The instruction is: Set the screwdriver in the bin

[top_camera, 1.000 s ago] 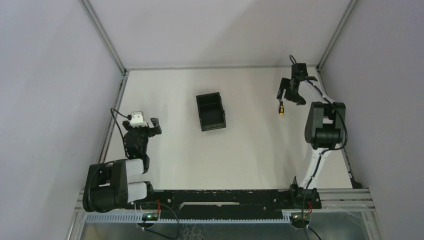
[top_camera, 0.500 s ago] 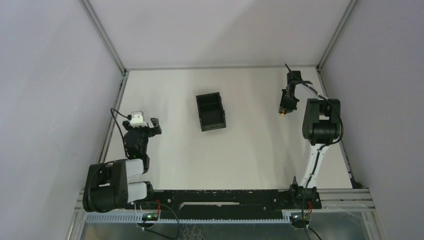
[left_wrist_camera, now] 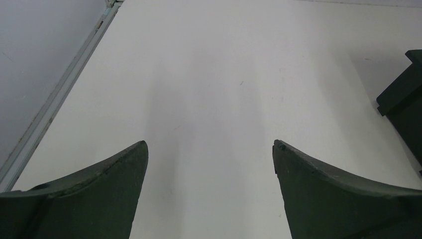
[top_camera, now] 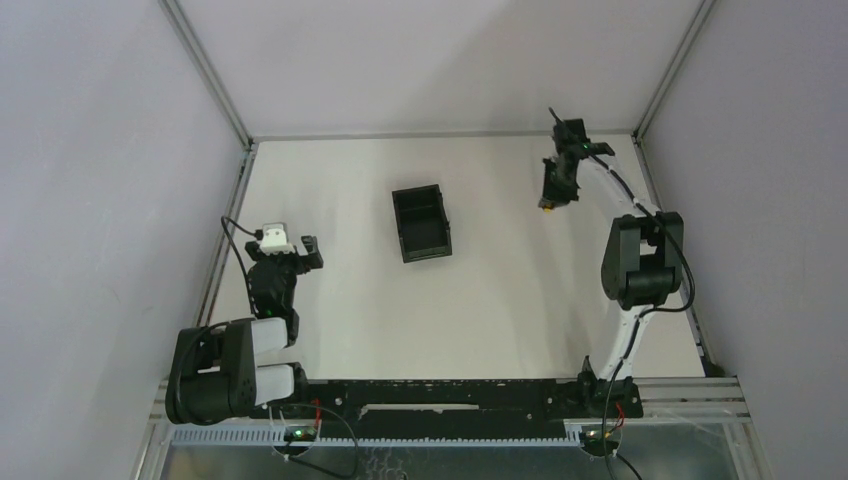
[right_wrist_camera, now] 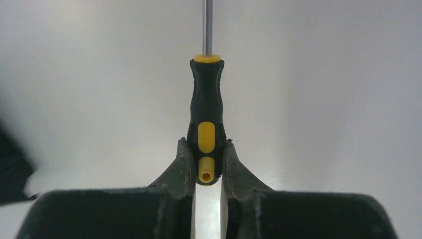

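Black plastic is seen at mid-table from the top camera: the bin (top_camera: 421, 223), set open side up, with a divider ridge across its inside. The screwdriver (top_camera: 547, 204) is found well apart from it, toward the far right corner, pinched in the right gripper (top_camera: 553, 188). Only an orange speck of its handle can be made out there, the rest being masked by dark fingers, and whether it is clear of the table (top_camera: 500, 290) cannot be told from above. The left gripper (top_camera: 292, 252) is parked near the left edge, presumably to be kept out of the way.

From the left wrist, its two fingers (left_wrist_camera: 99, 199) are seen spread wide with nothing between them. Just a corner of the bin (left_wrist_camera: 404, 102) is caught, cut off at the right border.

From the right wrist, the fingers (right_wrist_camera: 181, 164) are pressed onto the butt end of the handle (right_wrist_camera: 206, 114), so the shaft (right_wrist_camera: 207, 25) is pointed straight ahead. This grip is judged suitable for a lengthwise drop into the bin. The shaft's tip is cropped by the top border, and a blurred dark shape (right_wrist_camera: 11, 167) at lower left cannot be identified.
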`<move>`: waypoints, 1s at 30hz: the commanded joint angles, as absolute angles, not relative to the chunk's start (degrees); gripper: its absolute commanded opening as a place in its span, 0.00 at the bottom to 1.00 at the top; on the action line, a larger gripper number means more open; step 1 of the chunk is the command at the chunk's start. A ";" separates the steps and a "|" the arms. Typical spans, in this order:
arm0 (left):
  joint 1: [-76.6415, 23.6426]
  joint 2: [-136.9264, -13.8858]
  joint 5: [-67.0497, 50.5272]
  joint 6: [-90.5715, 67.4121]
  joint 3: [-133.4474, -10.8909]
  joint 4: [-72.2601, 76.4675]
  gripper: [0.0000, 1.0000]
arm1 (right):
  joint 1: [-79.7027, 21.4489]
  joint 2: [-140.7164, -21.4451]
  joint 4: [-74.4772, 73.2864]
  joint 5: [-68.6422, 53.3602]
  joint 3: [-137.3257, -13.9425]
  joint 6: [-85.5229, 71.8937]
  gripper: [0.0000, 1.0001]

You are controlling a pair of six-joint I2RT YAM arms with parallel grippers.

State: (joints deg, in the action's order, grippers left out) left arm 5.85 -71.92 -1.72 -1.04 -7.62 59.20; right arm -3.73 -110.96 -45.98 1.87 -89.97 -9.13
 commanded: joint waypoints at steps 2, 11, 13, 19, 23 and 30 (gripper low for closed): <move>5.68 -71.10 -1.58 -0.09 -10.37 60.53 1.00 | -14.66 -105.96 -48.23 -3.73 -97.66 -7.22 0.00; 5.68 -71.10 -1.60 -0.09 -10.37 60.49 1.00 | -32.62 -111.95 -51.00 -3.42 -110.68 -5.26 0.00; 5.70 -71.09 -1.62 -0.09 -10.39 60.54 1.00 | -34.60 -113.11 -50.47 -2.80 -111.07 -4.83 0.00; 5.66 -71.10 -1.64 -0.09 -10.35 60.53 1.00 | -38.16 -116.01 -46.63 1.93 -108.04 -3.33 0.03; 5.66 -71.10 -1.61 -0.09 -10.36 60.51 1.00 | -38.68 -118.45 -44.48 2.17 -106.66 -2.69 0.06; 5.69 -71.10 -1.58 -0.09 -10.33 60.47 1.00 | -39.94 -119.40 -39.53 2.05 -101.68 -0.70 0.11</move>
State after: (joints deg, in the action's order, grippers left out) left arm 5.85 -71.92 -1.72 -1.04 -7.62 59.20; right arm -38.48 -120.14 -44.82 1.26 -104.09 -3.18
